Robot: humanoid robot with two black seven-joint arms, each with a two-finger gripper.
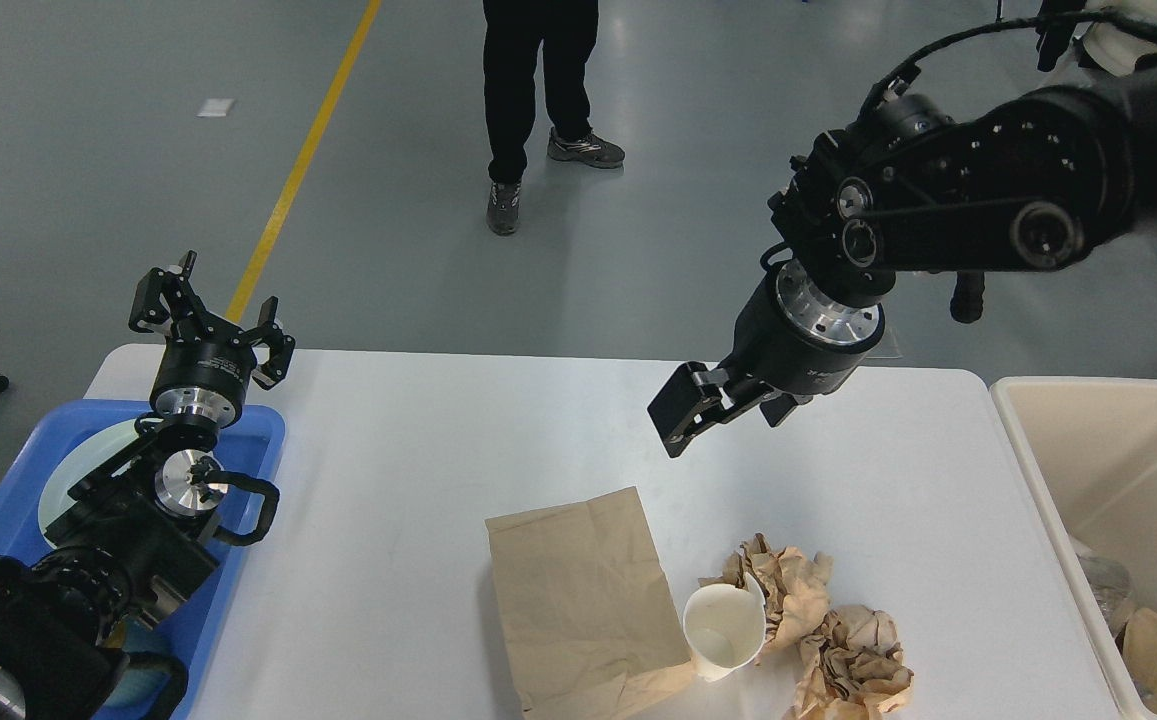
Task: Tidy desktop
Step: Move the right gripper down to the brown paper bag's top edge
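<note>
The white desktop (418, 470) holds a flat brown paper bag (578, 590) near its front edge. A white paper cup (723, 630) stands upright against the bag's right edge. Two crumpled brown paper wads (788, 585) (858, 665) sit just right of the cup. My right gripper (723, 420) hangs open and empty above the desktop, behind the bag and the cup. My left gripper (208, 315) points forward over the table's far left corner, open and empty.
A blue tray (263, 440) with a white plate (88, 460) sits at the left edge under my left arm. A beige bin (1098, 470) with some scraps in it stands off the right edge. A person (538, 100) stands beyond the table.
</note>
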